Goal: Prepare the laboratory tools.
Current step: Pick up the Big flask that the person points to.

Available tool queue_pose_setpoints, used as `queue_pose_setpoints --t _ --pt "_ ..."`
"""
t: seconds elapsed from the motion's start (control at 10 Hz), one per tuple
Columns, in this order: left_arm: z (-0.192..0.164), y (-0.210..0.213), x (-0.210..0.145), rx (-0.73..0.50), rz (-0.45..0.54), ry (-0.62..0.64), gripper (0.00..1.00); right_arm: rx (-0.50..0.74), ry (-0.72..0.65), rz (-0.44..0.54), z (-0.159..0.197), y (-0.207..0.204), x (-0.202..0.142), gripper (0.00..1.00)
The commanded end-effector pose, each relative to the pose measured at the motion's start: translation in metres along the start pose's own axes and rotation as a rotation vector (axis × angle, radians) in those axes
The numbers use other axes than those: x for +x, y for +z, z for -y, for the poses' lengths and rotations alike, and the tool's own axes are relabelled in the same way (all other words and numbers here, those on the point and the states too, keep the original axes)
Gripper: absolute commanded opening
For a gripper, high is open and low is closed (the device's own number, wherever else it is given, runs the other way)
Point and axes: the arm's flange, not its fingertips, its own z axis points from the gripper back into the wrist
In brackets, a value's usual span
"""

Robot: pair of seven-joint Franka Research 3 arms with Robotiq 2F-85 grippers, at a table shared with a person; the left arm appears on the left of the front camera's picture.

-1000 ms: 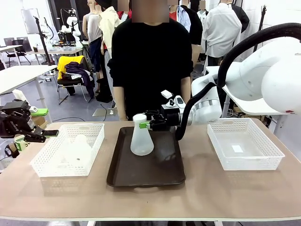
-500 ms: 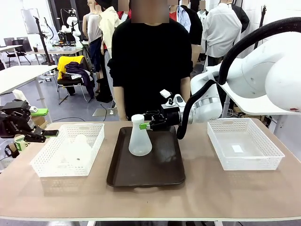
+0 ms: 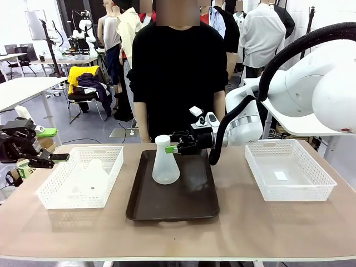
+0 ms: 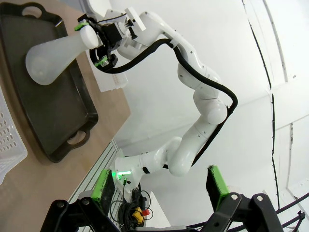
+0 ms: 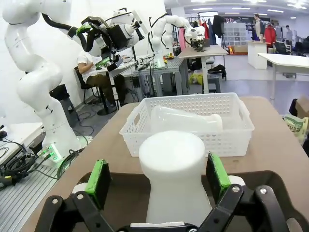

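One frosted white flask (image 3: 166, 164) stands upright at the back of the dark brown tray (image 3: 189, 207). My right gripper (image 3: 173, 148) is open, with a green pad on each side of the flask's neck (image 5: 171, 159) and a small gap at each pad. The left wrist view shows that flask (image 4: 48, 55) and the right gripper (image 4: 92, 43) from afar. A second flask (image 3: 92, 175) lies on its side in the left white basket (image 3: 50, 196); the right wrist view has it (image 5: 186, 120) beyond the tray. My left gripper (image 3: 53, 146) hangs open and holds nothing, left of that basket.
A second white mesh basket (image 3: 289, 189) sits at the right with a small paper slip in it. A person in black (image 3: 178, 72) stands at the far edge, right behind the tray. Bare tabletop runs along the front edge.
The right gripper and the flask between its fingers shifted slightly left on the tray, and the right arm's elbow drew back a little. The left arm has not moved.
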Motion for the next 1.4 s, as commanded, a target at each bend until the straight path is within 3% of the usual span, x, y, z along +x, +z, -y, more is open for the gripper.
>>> queue_pose_setpoints --t 0.0,0.2,0.6,0.9,1.3 --pt "0.002 0.001 -0.001 -0.003 0.001 -0.005 1.0 -0.002 0.014 0.026 0.002 -0.001 0.001 1.0" --pt "0.002 0.001 -0.001 -0.003 0.001 -0.005 1.0 -0.002 0.014 0.026 0.002 -0.001 0.001 1.0" --pt "0.002 0.001 -0.001 -0.003 0.001 -0.005 1.0 -0.052 -0.03 -0.096 -0.019 0.028 0.024 1.0" --pt "0.002 0.001 -0.001 -0.003 0.001 -0.005 1.0 -0.212 -0.04 -0.161 -0.047 0.071 0.046 1.0" --pt "0.002 0.001 -0.001 -0.003 0.001 -0.005 1.0 -0.546 -0.022 -0.272 -0.148 0.126 0.102 1.0"
